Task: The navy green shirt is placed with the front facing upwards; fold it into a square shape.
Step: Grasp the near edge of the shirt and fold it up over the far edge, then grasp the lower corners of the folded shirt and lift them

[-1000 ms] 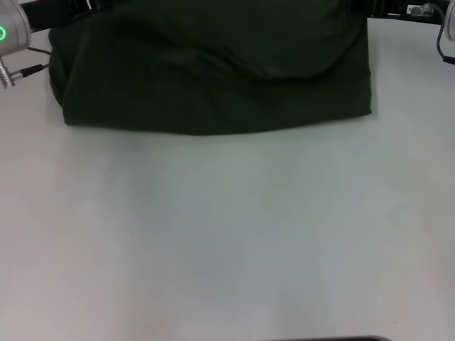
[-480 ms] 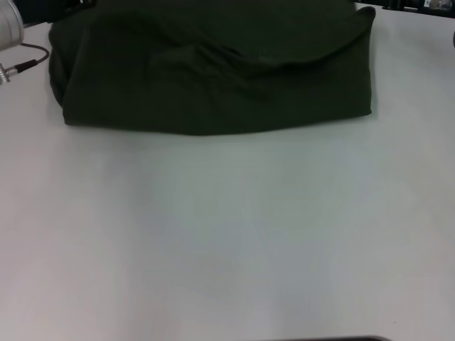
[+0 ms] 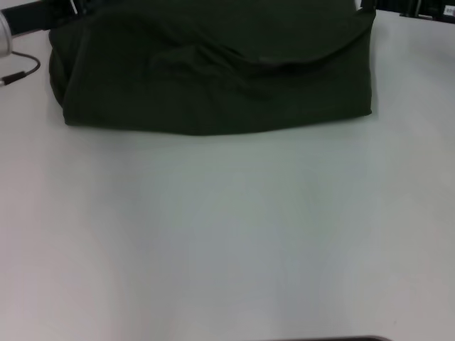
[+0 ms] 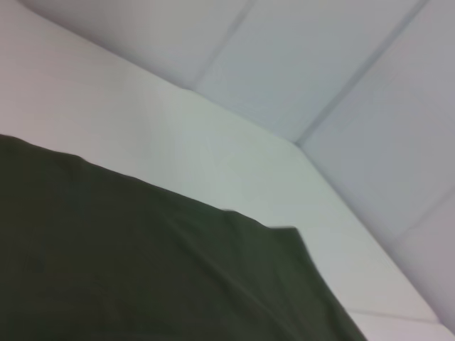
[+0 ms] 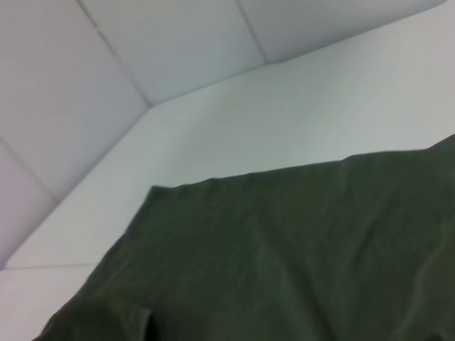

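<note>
Neither set of jaws shows in any view, so whether they stand wide, narrow or holding cloth cannot be told. Of the left arm point(image 3: 6, 35) only a silvery part, a thin cable and a black part show, at the far left corner of the head view; of the right arm only a black part shows, at the far right corner.

Both wrist views look down onto dark cloth with pale table beyond it, so each arm appears to hang above the navy green shirt point(image 3: 213, 71), one over each far corner. In the left wrist view the shirt point(image 4: 142, 270) fills the near part of the picture and its edge runs slantwise to a small corner. In the right wrist view the shirt point(image 5: 284, 256) does the same, mirrored, with a little tuck of cloth at one corner.

The shirt lies at the far side of the table point(image 3: 227, 241) as a broad dark band. It is already doubled over, its near edge smooth and rounded, and a curved fold line crosses its upper layer. No lettering or collar shows. Its long axis runs from one arm to the other, so the band is wider than deep.

My judgement is that squaring it up calls for folding one end across toward the other. The left arm seems nearest the left end.
</note>
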